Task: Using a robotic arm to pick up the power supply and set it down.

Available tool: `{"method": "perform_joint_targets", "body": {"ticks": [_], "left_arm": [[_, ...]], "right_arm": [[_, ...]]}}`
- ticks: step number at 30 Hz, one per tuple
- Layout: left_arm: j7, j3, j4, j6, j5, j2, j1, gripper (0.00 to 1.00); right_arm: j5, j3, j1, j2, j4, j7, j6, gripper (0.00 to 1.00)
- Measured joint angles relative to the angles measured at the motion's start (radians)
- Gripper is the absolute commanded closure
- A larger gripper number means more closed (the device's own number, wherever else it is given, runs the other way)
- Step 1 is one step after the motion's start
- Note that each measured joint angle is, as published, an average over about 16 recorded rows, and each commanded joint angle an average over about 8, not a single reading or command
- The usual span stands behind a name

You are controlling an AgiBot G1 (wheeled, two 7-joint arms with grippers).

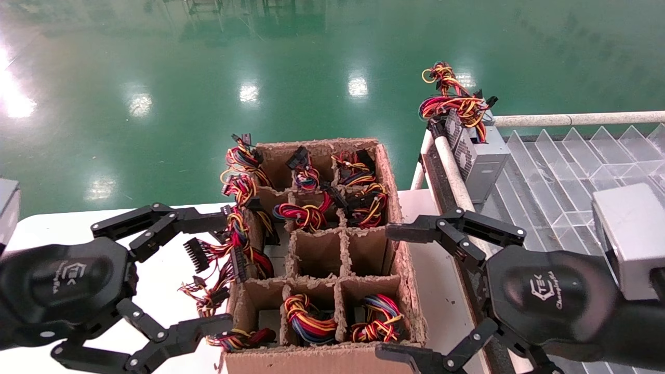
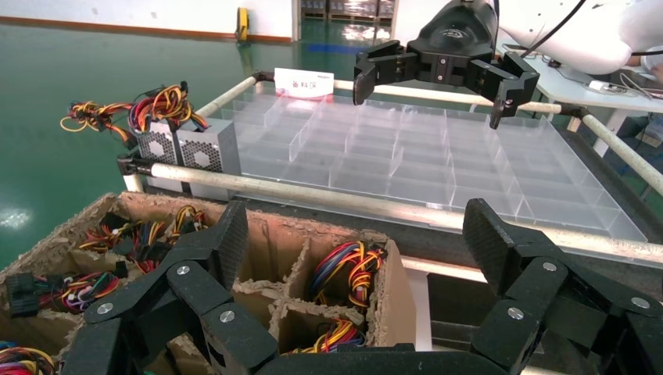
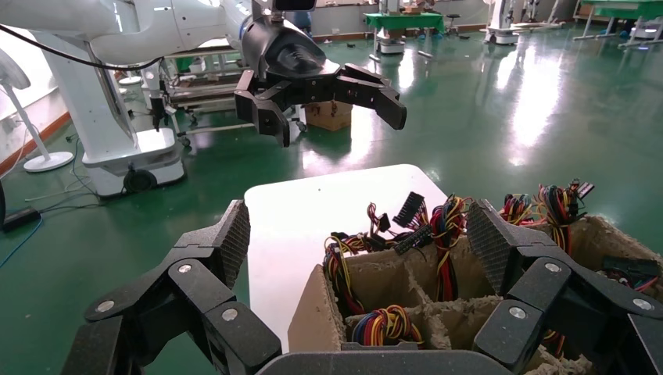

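Observation:
A brown carton with cardboard dividers stands on the white table between my two grippers. Power supplies sit down in its cells. Mostly only their looped red, yellow and black wire bundles show, and the grey bodies are largely hidden. The left gripper is open at the carton's left side, its fingers level with the spilled wires there, holding nothing. Along the carton's right wall the right gripper stands open and empty. In the left wrist view the left gripper spans the carton's corner cells. The right gripper frames the opposite corner.
A grey power supply with a perforated vent face and a big wire tangle rests on the corner of a railed rack to the right. The rack holds a clear divided tray. Loose connectors hang over the carton's left wall. Green floor lies beyond.

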Motion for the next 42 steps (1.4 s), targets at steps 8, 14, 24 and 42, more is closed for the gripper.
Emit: {"method": "perform_joint_targets", "body": {"ticks": [8, 14, 24, 42], "left_arm": [[0.000, 0.000, 0.000, 0.000, 0.000, 0.000, 0.000, 0.00], [0.000, 0.000, 0.000, 0.000, 0.000, 0.000, 0.000, 0.00], [0.000, 0.000, 0.000, 0.000, 0.000, 0.000, 0.000, 0.00], [0.000, 0.000, 0.000, 0.000, 0.000, 0.000, 0.000, 0.00]], "right_arm": [[0.000, 0.000, 0.000, 0.000, 0.000, 0.000, 0.000, 0.00], [0.000, 0.000, 0.000, 0.000, 0.000, 0.000, 0.000, 0.00], [0.000, 0.000, 0.000, 0.000, 0.000, 0.000, 0.000, 0.00], [0.000, 0.000, 0.000, 0.000, 0.000, 0.000, 0.000, 0.00]]}}
